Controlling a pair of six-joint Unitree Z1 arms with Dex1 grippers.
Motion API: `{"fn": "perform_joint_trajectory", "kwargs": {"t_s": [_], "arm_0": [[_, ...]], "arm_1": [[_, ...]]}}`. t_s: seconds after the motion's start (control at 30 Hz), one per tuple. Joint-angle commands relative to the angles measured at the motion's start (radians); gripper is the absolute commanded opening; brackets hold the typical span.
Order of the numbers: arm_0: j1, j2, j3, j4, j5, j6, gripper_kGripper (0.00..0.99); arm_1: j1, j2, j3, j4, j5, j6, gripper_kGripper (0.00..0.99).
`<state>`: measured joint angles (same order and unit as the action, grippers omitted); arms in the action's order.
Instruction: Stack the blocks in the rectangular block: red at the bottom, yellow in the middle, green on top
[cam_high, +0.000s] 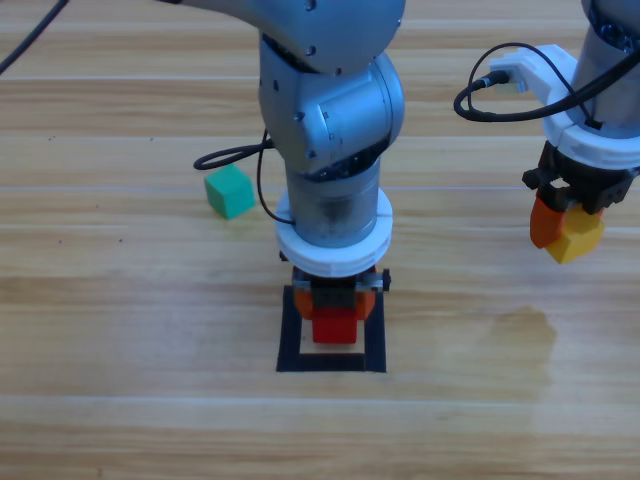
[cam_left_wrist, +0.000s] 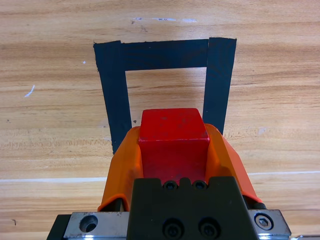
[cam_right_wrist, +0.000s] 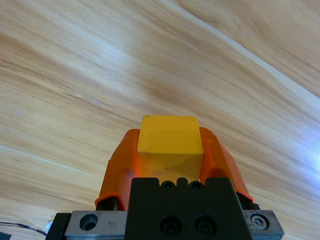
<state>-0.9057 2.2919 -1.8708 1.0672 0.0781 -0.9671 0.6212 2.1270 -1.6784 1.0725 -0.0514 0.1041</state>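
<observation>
The red cube sits between the orange jaws of my left gripper, which is shut on it over the black-tape rectangular block. Seen from the left wrist, the red cube is clamped in my left gripper with the tape outline just ahead of it. My right gripper hangs at the right edge, shut on the yellow cube; the right wrist view shows that yellow cube held in my right gripper above bare wood. The teal-green cube lies alone on the table at the left.
Black cables trail from the left arm near the green cube. Another black cable loops beside the right arm. Bare wooden table lies in front of the tape outline.
</observation>
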Motion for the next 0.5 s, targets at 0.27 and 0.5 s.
{"fn": "perform_joint_trajectory", "kwargs": {"t_s": [0.27, 0.5], "arm_0": [[-0.018, 0.07, 0.024, -0.023, -0.003, 0.007, 0.0], [-0.016, 0.072, 0.024, -0.024, -0.003, 0.007, 0.0]], "arm_1": [[0.023, 0.021, 0.023, -0.02, 0.021, -0.006, 0.15], [0.023, 0.027, 0.022, -0.02, 0.03, -0.006, 0.15]]}}
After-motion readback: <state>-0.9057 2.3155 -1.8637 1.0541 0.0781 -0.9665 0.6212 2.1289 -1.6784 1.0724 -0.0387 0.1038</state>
